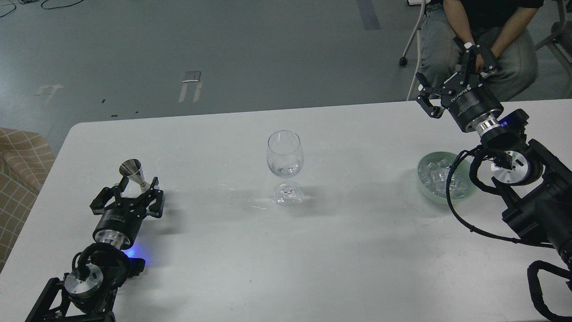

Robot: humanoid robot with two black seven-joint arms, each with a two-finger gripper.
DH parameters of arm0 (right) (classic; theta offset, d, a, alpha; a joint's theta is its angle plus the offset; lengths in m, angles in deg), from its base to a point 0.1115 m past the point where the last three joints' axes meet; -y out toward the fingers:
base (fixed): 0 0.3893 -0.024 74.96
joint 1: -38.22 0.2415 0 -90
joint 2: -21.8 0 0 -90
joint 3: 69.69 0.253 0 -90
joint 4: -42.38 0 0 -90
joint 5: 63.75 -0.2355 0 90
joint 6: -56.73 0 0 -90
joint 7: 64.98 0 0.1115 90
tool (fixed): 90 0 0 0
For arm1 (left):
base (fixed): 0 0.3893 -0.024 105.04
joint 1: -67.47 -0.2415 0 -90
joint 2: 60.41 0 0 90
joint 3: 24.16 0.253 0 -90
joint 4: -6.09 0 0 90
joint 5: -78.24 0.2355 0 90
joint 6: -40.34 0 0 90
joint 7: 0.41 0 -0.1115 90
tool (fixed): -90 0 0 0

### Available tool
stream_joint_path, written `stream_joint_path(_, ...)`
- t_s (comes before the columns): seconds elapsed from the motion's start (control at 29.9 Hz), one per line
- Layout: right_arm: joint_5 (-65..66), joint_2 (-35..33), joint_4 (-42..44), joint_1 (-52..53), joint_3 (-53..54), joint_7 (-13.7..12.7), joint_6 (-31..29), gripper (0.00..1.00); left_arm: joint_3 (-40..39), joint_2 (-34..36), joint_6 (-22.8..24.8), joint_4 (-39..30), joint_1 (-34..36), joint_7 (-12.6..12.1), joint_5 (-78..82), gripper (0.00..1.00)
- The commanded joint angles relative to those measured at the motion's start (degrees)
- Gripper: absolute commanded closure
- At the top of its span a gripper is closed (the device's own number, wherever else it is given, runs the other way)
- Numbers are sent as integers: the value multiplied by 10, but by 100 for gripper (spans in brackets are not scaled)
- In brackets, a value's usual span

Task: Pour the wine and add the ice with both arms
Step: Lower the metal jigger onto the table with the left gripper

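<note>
A clear stemmed wine glass [285, 166] stands upright mid-table, with a little colourless wine [285, 170] in the bottom of its bowl. A small steel measuring cup [133, 172] stands upright at the left. My left gripper [132, 193] lies low just in front of it, open, its fingers spread on either side and apart from the cup. Ice [440, 179] fills a pale green bowl [424, 185] at the right. My right gripper [451, 80] hangs open and empty above the table's far right edge, beyond the bowl.
The white table [286, 250] has wet streaks [250, 203] near the glass foot. A seated person [487, 40] is just past the far right edge, close behind my right gripper. A checked sofa [22, 165] sits off the left edge.
</note>
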Motion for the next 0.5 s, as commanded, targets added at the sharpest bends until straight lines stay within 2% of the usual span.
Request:
stream_joint_path(0.0, 0, 1, 0, 0, 0, 0, 0, 0, 0, 1, 0, -1, -2, 0, 0, 24)
stream_joint_path(0.47, 0, 0, 0, -2, 0, 0, 0, 0, -1, 5, -1, -15, -15, -3, 0, 24)
